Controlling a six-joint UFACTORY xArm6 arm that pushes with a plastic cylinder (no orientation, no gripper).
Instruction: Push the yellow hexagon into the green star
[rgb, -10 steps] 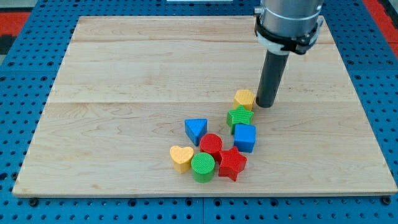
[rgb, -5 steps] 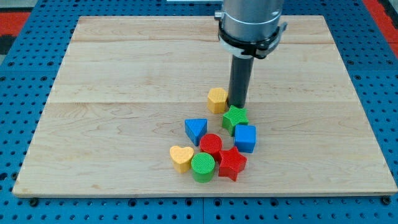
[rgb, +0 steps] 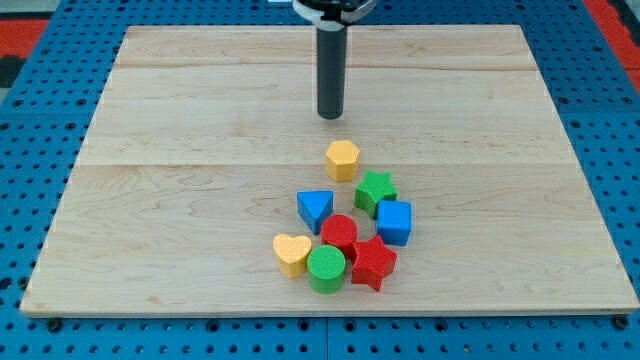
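Note:
The yellow hexagon lies on the wooden board just up and left of the green star, with a narrow gap between them. My tip stands above the hexagon toward the view's top, apart from it and touching no block.
Below the star sit a blue cube, a blue triangle, a red cylinder, a red star, a green cylinder and a yellow heart. The board rests on a blue pegboard.
My tip swept left, pushing the yellow hexagon leftward off the star's top, then pulled away toward the view's top. The green star shifted slightly.

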